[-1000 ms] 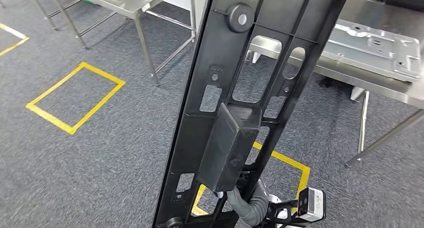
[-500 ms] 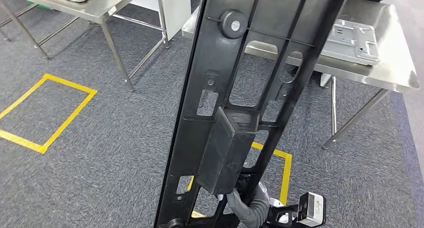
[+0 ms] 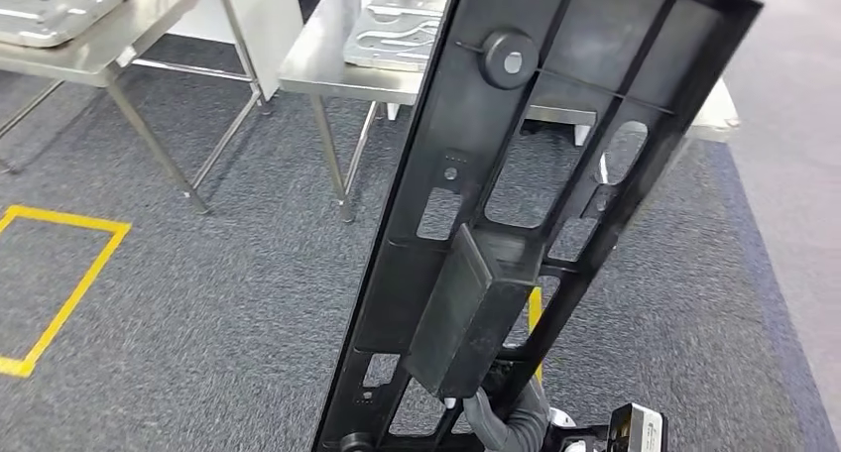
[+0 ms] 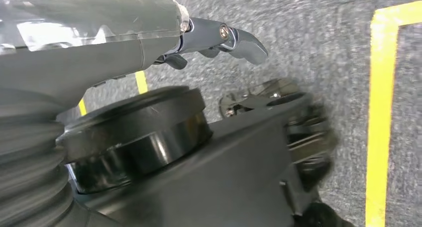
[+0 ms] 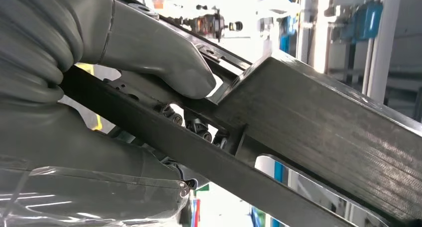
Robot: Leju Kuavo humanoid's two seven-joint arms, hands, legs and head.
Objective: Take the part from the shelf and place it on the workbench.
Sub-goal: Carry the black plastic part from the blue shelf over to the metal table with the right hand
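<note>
Carrying the part (image 3: pixel 536 204), a long black plastic frame with cut-outs and a box-shaped housing near its middle, held tilted and nearly upright in front of the body, top end leaning right. Right hand (image 5: pixel 114 62) clamped on the frame just beside the housing, thumb pressed over one rail, darker fingers (image 5: pixel 194 125) curled in from behind through an opening. Left hand (image 4: pixel 219 38) down beside the body above grey carpet and yellow floor tape, apparently holding nothing, its fingers stretched out. Workbench (image 3: pixel 327 70) ahead, steel-topped, partly hidden behind the frame, with a stamped metal plate (image 3: pixel 397 31) lying near its near left corner. Step in hand, judging by this: bringing the part to the bench, not yet laying it down. Best done by keeping the grip firm against the long lever of the frame, minding the raised top end near the bench edge, then lowering it flat onto the bench top. A second steel table (image 3: pixel 99 36) further left.
</note>
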